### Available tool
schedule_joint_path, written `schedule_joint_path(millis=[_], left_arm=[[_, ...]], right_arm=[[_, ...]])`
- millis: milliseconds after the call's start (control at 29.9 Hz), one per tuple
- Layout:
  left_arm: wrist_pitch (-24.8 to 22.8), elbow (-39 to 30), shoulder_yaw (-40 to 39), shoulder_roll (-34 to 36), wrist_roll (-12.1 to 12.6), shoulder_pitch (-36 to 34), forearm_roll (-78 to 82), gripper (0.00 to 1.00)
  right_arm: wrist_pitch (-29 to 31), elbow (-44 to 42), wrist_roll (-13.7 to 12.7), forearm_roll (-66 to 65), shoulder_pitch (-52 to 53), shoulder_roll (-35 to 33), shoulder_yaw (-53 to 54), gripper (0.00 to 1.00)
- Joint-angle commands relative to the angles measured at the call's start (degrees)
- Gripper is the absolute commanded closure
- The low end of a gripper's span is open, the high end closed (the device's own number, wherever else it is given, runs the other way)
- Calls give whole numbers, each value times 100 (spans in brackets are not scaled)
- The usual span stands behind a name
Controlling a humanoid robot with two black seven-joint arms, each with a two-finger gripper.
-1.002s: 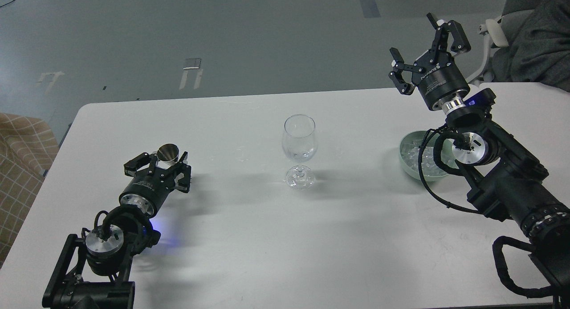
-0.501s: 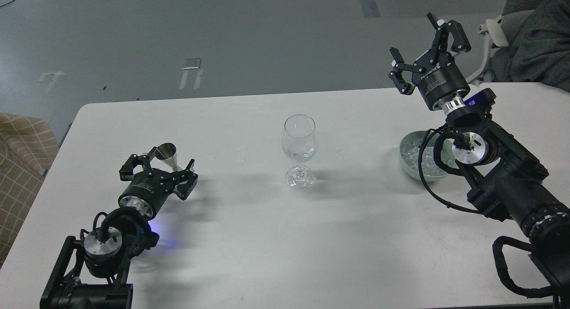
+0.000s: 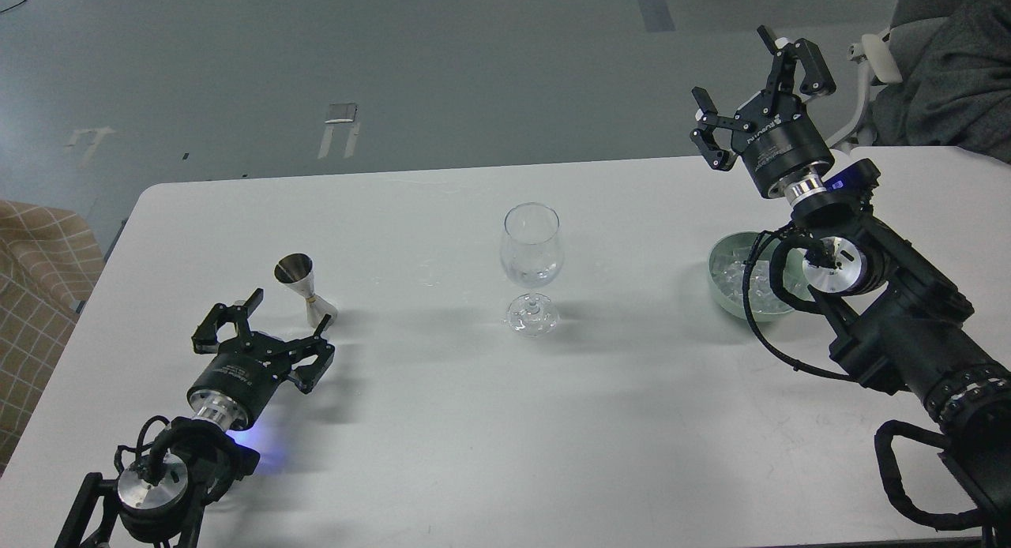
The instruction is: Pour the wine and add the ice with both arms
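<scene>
Across the white bench (image 3: 442, 422), everything arranges itself around the stemmed glass (image 3: 531, 265) standing upright near the middle. To the right of the glass the right arm (image 3: 885, 311) rises over the mint-green bowl (image 3: 723, 291), partly hiding it; the ice (image 3: 738, 275) lies heaped inside, a glinting whitish pile. To the left of the glass and nearer the bench's front edge, the left arm (image 3: 182, 445) lies low.

The right claw (image 3: 754, 82) is held high, above and behind the bowl, fingers spread wide and gripping nothing. The left claw (image 3: 257, 339) is spread too, empty, just short of the small metal jigger (image 3: 304, 287), which stands free on the bench well left of the glass.

The wine (image 3: 531, 276) seems to sit as a shallow, water-clear pool at the bottom of the glass's bowl, though it is hard to make out. I would judge the pouring half done: the measure is set down and let go, and liquid appears to be in the glass. No cube can be made out in the glass, so the ice half looks untouched, with the right claw not yet down at the bowl.
</scene>
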Motion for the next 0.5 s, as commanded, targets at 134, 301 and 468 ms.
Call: schedule_joint_path(millis=[134,301,468], left_arm=[[-809,108,-443,561,44,126,-8,3],[-1387,398,-584,1212,-17,108,45,3],[-1387,495,-611,2081,-262,-198,142,3]], right_arm=[[1,216,-8,0,-44,-416,-13,0],[-130,972,-8,-219,-263,-1136,-311,0],[-464,1946,-8,-1079,-447,-2321,-883,0]])
